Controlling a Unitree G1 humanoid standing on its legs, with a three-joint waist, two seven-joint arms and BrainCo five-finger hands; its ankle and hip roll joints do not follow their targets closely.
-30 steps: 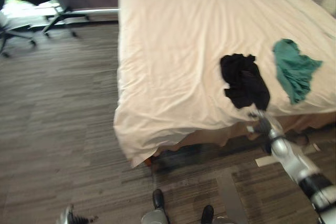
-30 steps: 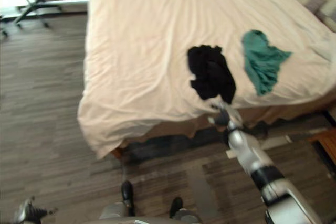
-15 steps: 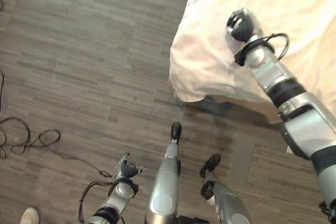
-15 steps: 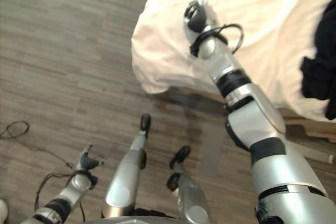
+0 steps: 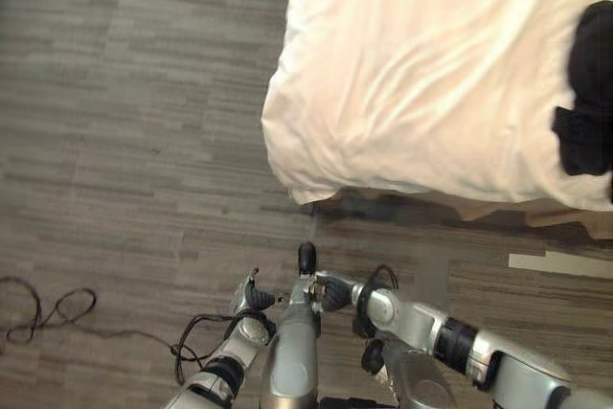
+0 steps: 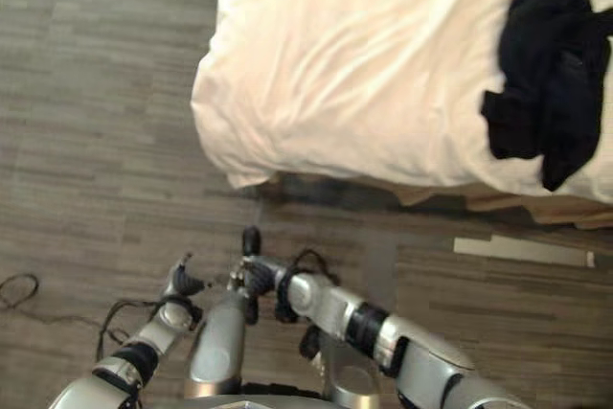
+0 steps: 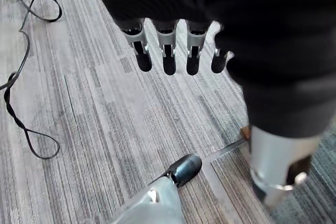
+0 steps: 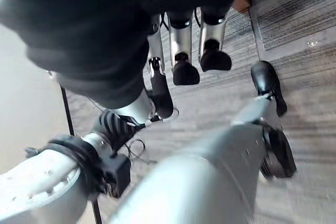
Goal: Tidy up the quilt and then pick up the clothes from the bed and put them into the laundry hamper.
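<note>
The cream quilt (image 5: 421, 74) covers the bed and hangs over its near corner (image 6: 235, 155), lightly creased. A crumpled black garment (image 6: 548, 107) lies on it near the right side, close to the bed's near edge. Both hands are low over the floor, well short of the bed. My left hand (image 5: 251, 298) has straight fingers (image 7: 165, 51) over bare floor and holds nothing. My right hand (image 6: 255, 278) sits just beside it, fingers (image 8: 184, 51) relaxed and empty.
Grey wood-look flooring (image 5: 124, 141) spreads left of and in front of the bed. A pale strip of tape (image 6: 522, 251) lies on the floor under the bed's near edge. The brown bed base (image 6: 517, 200) shows below the quilt.
The camera has swung, so the bed sits differently in view. My right arm has come off the quilt's corner and dropped low beside the left hand.
</note>
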